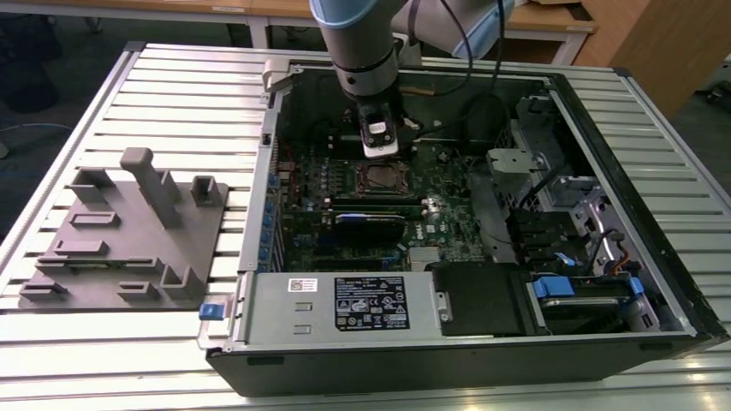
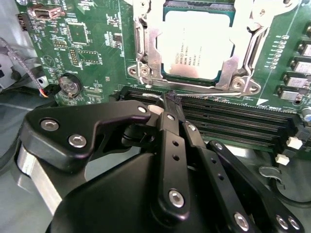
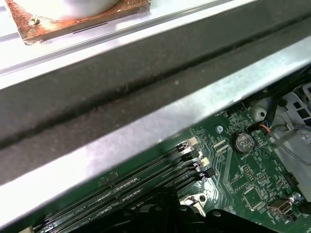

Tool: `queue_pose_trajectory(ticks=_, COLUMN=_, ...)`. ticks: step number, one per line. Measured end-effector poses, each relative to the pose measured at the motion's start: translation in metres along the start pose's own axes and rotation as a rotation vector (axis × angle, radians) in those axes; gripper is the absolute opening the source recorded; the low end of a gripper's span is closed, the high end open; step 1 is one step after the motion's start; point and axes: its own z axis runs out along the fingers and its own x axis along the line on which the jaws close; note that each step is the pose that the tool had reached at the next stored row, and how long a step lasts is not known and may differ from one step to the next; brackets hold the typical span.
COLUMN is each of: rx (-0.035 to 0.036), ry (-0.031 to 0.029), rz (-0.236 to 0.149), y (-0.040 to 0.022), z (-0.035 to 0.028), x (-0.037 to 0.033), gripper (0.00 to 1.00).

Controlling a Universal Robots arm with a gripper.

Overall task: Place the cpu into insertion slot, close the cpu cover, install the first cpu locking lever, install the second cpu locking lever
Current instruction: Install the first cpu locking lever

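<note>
The cpu point(image 2: 197, 41) lies flat in the insertion slot point(image 1: 383, 180) on the green motherboard point(image 2: 92, 29), silvery top up. The cpu cover point(image 2: 147, 46), a metal frame, lies down around the chip's edges. My gripper point(image 2: 171, 99) hangs just beside the socket, over the edge of the long black memory slots point(image 2: 233, 116). Its black fingers point(image 2: 167, 136) meet at the tips with no gap showing. In the exterior view the gripper point(image 1: 381, 147) stands upright right behind the socket. Whether anything thin is pinched between the tips cannot be made out.
The board sits inside an open computer case point(image 1: 639, 128) on a slatted table point(image 1: 171, 68). A grey fixture block point(image 1: 132, 231) lies at the exterior view's left. A coin battery point(image 2: 69, 86), cables point(image 1: 491, 103) and drive bays point(image 1: 571, 223) surround the socket. The case wall point(image 3: 146, 82) runs close by.
</note>
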Motion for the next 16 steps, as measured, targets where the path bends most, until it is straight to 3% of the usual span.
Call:
queue_pose_trajectory(ticks=3, rx=-0.0049, ry=-0.0077, rz=-0.003, y=-0.0005, z=-0.0003, x=0.0010, gripper=0.11)
queue_pose_trajectory(ticks=6, rx=-0.0070, ry=-0.0111, rz=-0.004, y=-0.0011, z=-0.0006, x=0.0022, gripper=0.11)
queue_pose_trajectory(ticks=16, rx=-0.0089, ry=-0.0148, rz=-0.007, y=-0.0020, z=-0.0009, x=0.0045, gripper=0.11)
